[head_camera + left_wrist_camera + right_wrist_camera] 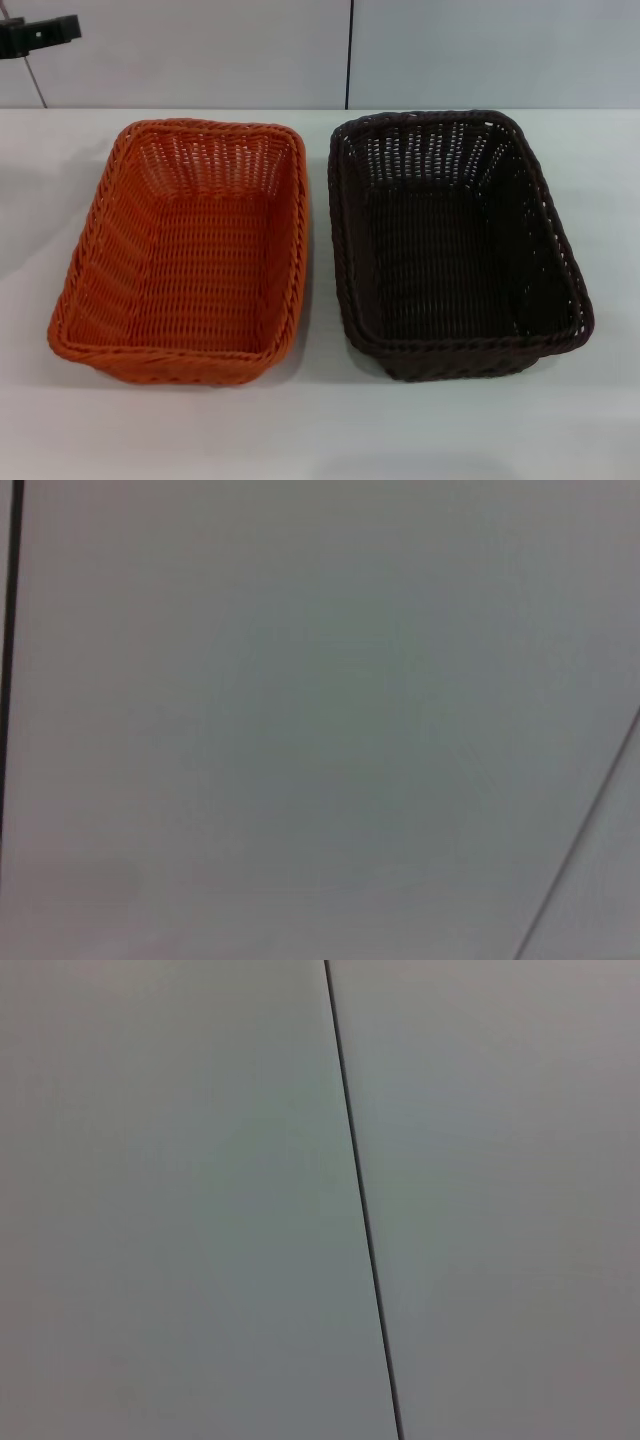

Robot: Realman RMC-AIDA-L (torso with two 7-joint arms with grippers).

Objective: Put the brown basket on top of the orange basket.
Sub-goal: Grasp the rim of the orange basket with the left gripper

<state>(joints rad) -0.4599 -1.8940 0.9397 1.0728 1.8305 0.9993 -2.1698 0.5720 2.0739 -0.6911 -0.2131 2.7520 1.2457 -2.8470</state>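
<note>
The orange basket sits on the white table at the left in the head view, open side up and empty. The brown basket sits beside it at the right, also upright and empty, with a narrow strip of table between them. Only the left gripper shows in the head view. Both wrist views show only a plain pale panel surface with a dark seam.
The white table runs across the whole head view, with bare surface in front of the baskets. A pale wall with a vertical seam stands behind. The black left gripper sits at the far left top.
</note>
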